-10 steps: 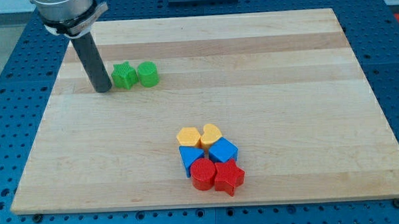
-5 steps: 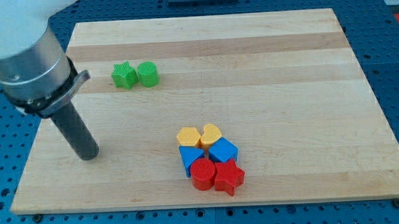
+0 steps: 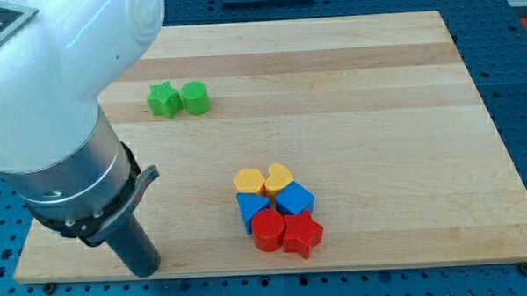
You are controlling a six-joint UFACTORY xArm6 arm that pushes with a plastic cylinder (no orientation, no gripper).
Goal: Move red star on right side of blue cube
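Camera view: the white arm (image 3: 51,94) fills the view's left, its dark rod slanting down to my tip (image 3: 147,270) near the board's (image 3: 349,92) bottom-left corner — a bare rod, no claw to open or close. The red star (image 3: 303,235) lies well to the tip's right, near the bottom edge, touching the red cylinder (image 3: 268,229) on its left and the blue cube (image 3: 294,200) just above it. A second blue block (image 3: 251,206), an orange block (image 3: 249,181) and a yellow heart (image 3: 279,176) complete that cluster. The green star (image 3: 163,99) and green cylinder (image 3: 195,98) sit at upper left. Bare wood lies to the cube's right.
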